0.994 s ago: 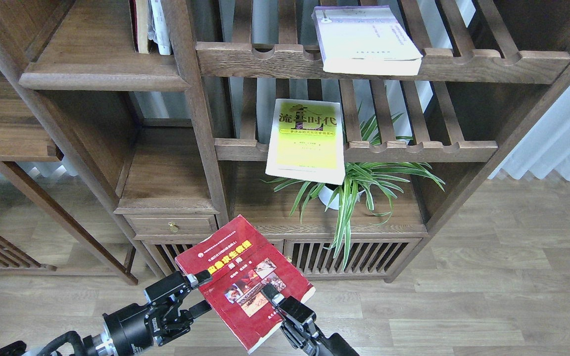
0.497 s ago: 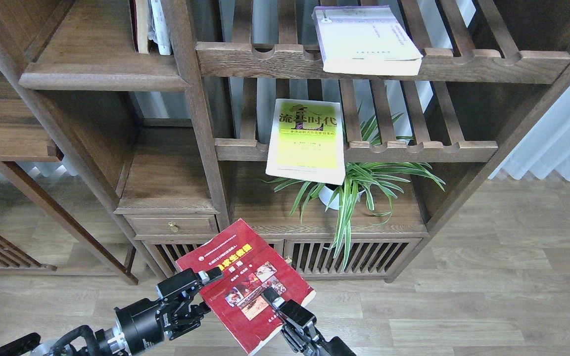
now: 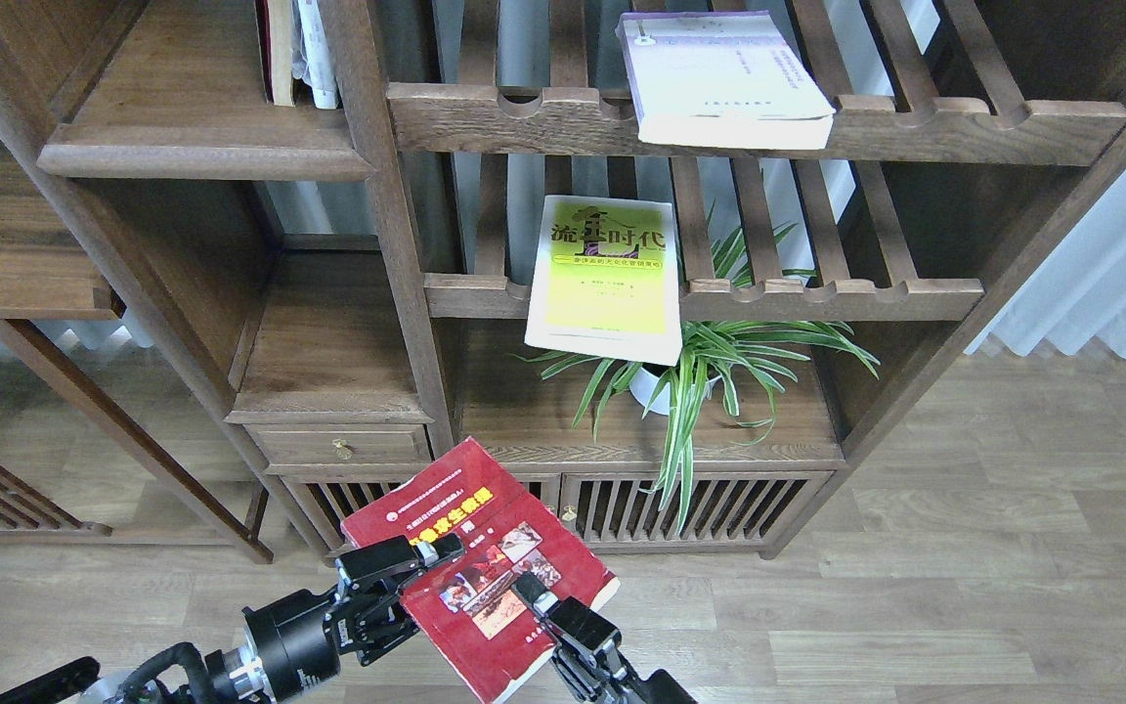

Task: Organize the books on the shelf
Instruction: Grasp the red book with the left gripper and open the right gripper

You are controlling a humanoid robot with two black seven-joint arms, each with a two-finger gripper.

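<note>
- dark red book (image 3: 480,567), yellow title, photos on cover, held tilted in front of the cabinet base, low in view, over the floor (image 3: 964,606).
- right gripper (image 3: 532,594) closed on its lower right part, one finger lying across the cover by the photos.
- left gripper (image 3: 421,577) at the book's left edge, upper finger on the cover; only part-closed, not clamped on the edge, lower finger hidden.
- yellow-green book (image 3: 607,279) lies flat on the middle slatted rack (image 3: 817,293), front edge overhanging, above the potted plant (image 3: 710,367).
- white-lavender book (image 3: 719,78) flat on the upper slatted rack (image 3: 964,127).
- solid shelf (image 3: 192,127) upper left, a few upright books (image 3: 294,49) at its back right.
</note>
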